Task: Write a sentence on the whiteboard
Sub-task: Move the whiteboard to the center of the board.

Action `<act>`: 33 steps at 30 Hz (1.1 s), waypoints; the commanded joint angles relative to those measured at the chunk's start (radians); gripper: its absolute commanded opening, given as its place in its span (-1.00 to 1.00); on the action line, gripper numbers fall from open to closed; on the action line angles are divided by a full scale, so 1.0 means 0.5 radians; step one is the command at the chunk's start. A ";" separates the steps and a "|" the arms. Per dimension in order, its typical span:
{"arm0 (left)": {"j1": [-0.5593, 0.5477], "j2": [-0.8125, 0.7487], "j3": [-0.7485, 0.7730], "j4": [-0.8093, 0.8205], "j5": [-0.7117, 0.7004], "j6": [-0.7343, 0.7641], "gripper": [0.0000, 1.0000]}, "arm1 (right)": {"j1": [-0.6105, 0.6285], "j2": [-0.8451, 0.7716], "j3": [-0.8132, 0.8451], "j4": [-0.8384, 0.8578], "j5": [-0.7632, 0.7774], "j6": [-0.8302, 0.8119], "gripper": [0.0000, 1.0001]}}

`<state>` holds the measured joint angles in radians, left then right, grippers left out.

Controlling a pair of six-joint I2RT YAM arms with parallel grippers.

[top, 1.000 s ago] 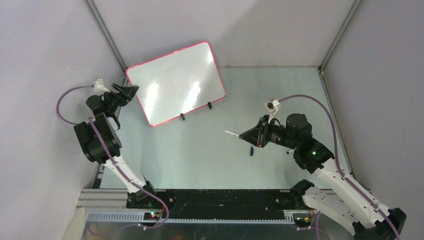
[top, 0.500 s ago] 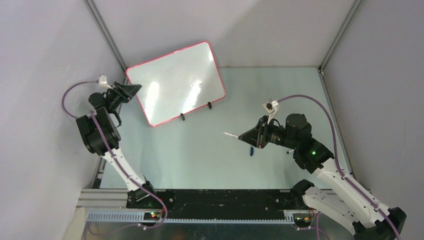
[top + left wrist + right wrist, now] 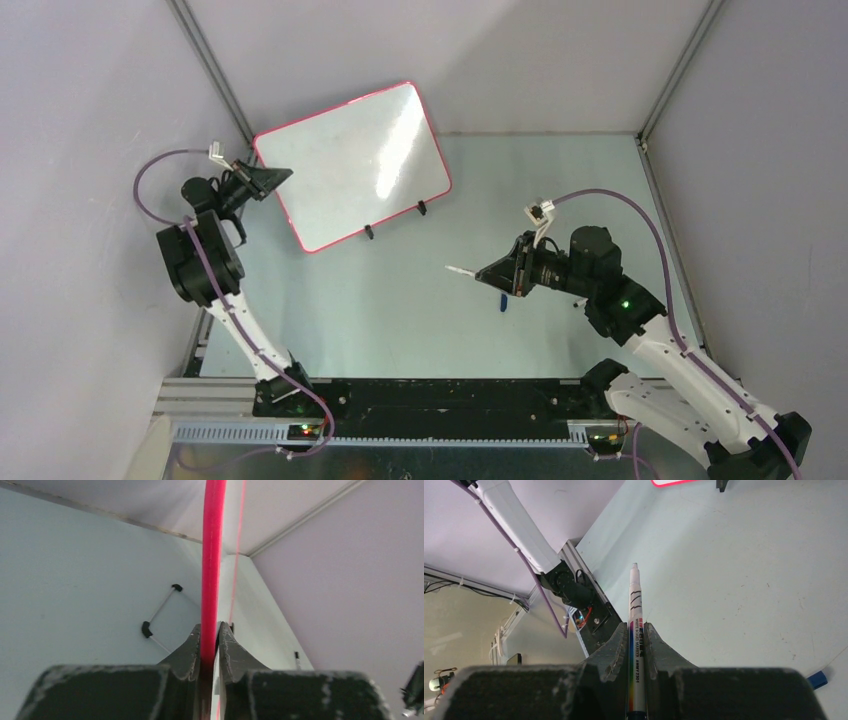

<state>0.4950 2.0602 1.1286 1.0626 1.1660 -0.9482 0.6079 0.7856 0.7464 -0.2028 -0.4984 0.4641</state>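
- Your left jaws are clamped on the red rim (image 3: 211, 555) of the whiteboard (image 3: 350, 165), at its left edge.
- Your right jaws grip a white marker (image 3: 635, 625), well right of the whiteboard, above the tabletop (image 3: 400, 320).

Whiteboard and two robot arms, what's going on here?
The left hand is clamped on the red rim of the whiteboard, at its left edge. The right hand grips a marker, tip pointing toward the board but well short of it, over the table. A blue cap lies on the table beside that hand. No writing shows on the board yet.
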 commanded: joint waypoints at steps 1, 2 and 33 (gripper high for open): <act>-0.020 0.141 0.063 0.483 0.090 -0.344 -0.84 | 0.014 0.002 0.090 0.108 -0.056 0.039 -1.00; -0.030 0.193 0.089 0.598 0.127 -0.563 -0.94 | 0.014 0.002 0.088 0.110 -0.057 0.040 -1.00; -0.434 -0.229 -0.529 0.936 0.347 -0.433 -1.00 | 0.089 -0.237 0.088 -0.022 0.053 0.070 -1.00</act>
<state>0.3325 2.0354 0.9207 1.4960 1.2289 -1.1690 0.6422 0.7071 0.7464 -0.2104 -0.4984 0.4904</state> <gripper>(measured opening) 0.051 0.165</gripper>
